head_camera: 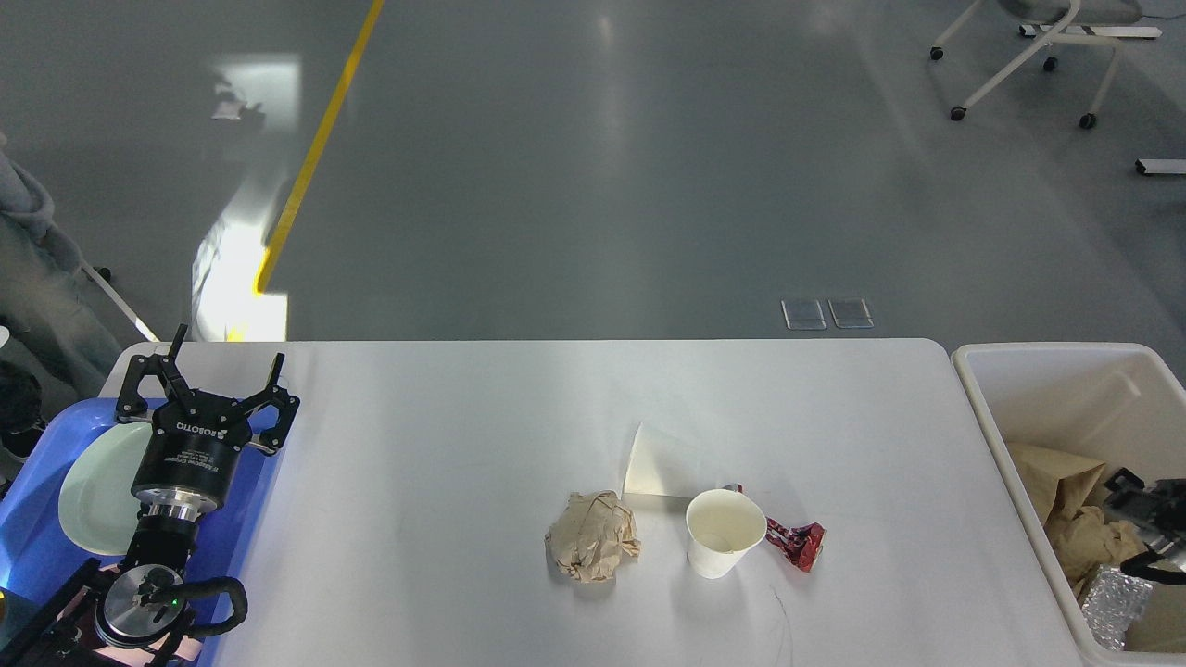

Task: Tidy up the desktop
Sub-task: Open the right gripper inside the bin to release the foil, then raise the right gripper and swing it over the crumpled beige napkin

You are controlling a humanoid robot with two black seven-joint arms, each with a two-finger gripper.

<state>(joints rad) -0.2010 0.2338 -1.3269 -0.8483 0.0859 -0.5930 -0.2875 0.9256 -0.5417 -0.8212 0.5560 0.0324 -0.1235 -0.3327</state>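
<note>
- Left black two-finger gripper (225, 369) points up and away over the blue plastic tray (42, 547) at the left edge, fingers spread wide, holding nothing.
- Right gripper (1149, 519) sits low over the cream-white bin (991, 445), can't tell its state.
- White rounded desktop (445, 519) carries a crumpled brown paper ball (593, 535), a white paper cup (724, 533) and a red wrapper (795, 541) near the front edge.

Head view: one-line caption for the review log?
Left gripper open above the blue tray; crumpled brown paper, paper cup and red wrapper lie on the desktop.
</note>
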